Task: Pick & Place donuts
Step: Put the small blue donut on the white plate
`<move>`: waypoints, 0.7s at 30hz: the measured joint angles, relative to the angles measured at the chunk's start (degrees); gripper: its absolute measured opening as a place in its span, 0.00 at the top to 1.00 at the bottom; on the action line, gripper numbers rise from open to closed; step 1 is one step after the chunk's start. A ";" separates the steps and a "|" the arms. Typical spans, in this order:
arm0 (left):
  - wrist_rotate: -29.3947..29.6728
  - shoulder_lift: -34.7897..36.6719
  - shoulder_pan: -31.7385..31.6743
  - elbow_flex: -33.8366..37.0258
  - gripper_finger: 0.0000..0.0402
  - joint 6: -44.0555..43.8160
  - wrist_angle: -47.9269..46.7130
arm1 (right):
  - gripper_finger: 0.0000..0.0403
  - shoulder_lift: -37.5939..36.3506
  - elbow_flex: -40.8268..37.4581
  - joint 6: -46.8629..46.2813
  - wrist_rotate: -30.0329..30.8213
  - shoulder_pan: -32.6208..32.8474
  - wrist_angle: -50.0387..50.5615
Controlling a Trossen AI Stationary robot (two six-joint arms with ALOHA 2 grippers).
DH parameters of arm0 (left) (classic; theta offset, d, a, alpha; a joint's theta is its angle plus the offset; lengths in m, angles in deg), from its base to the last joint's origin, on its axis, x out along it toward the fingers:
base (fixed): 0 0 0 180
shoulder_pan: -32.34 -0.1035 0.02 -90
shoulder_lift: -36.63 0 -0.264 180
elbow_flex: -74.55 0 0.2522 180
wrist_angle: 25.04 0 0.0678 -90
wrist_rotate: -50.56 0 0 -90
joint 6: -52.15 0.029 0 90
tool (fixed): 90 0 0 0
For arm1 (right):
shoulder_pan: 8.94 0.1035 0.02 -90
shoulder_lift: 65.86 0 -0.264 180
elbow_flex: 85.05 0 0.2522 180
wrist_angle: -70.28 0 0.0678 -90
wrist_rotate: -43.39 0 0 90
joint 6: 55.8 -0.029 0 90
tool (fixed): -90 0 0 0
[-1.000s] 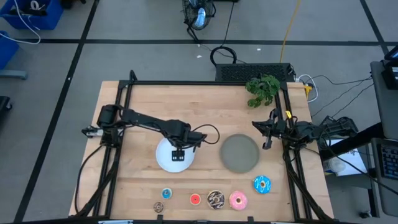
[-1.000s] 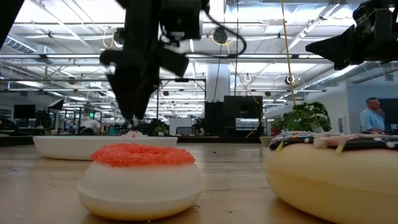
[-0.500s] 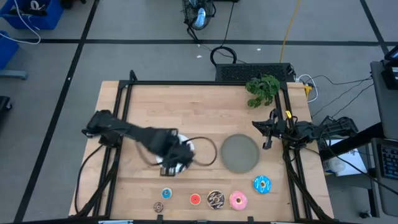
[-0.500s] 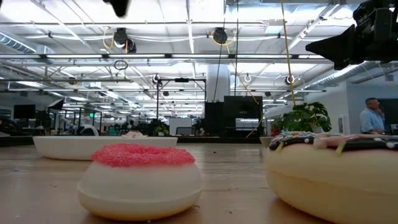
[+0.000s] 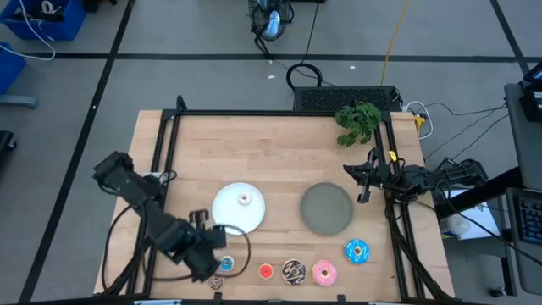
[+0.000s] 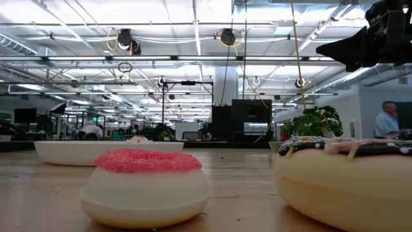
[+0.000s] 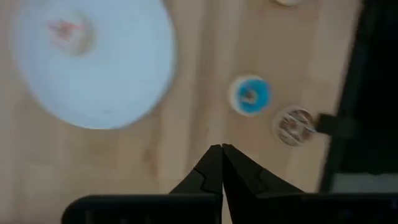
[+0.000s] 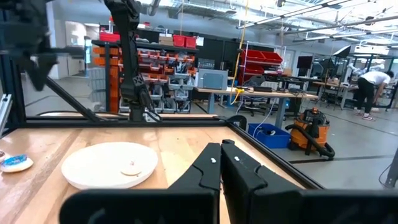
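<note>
My left gripper (image 5: 210,254) hangs shut and empty over the table's near left part, just beside the tiny blue donut (image 5: 227,264) (image 7: 250,95) and the tiny brown donut (image 5: 216,281) (image 7: 293,124). A tiny white-pink donut (image 5: 244,199) lies on the white plate (image 5: 229,216) (image 7: 118,68). Along the near edge sit the red donut (image 5: 266,271) (image 6: 145,187), chocolate donut (image 5: 294,271) (image 6: 347,183), pink donut (image 5: 323,273) and larger blue donut (image 5: 356,251). My right gripper (image 5: 364,182) (image 8: 221,149) waits shut at the right edge.
The grey plate (image 5: 327,208) lies bare right of the white plate. A green plant (image 5: 357,121) stands at the far right corner. Black frame rails (image 5: 161,169) run along the table's left, far and right sides. Bare wood lies across the far half.
My left gripper has left the white plate and swung toward the table's near left corner, ending beside the tiny blue donut. The tiny white-pink donut has stayed on the white plate. In the low view the arm has gone out of the picture.
</note>
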 joint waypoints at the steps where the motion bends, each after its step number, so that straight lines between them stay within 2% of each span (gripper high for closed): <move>1: -0.47 -0.37 0.26 1.03 0.98 0.24 2.39 | 1.00 0.13 -0.01 -0.01 0.01 0.01 -0.02; 5: 0.95 -0.63 1.02 5.14 0.98 1.71 11.90 | 1.00 0.98 0.01 0.00 0.08 0.00 0.03; 8: 2.34 -0.63 0.76 7.76 0.91 0.92 16.78 | 1.00 1.75 0.01 -0.01 0.12 0.02 0.01; 11: 2.75 -0.61 0.67 9.74 0.81 0.66 20.41 | 1.00 2.51 0.00 -0.03 0.12 0.00 -0.03; 16: 0.56 -0.67 0.71 13.85 0.55 2.18 28.24 | 1.00 3.39 0.01 -0.03 0.14 0.01 -0.05; 21: 0.08 -0.65 -0.15 14.36 0.33 0.14 29.01 | 1.00 3.58 0.01 -0.08 0.09 0.01 -0.06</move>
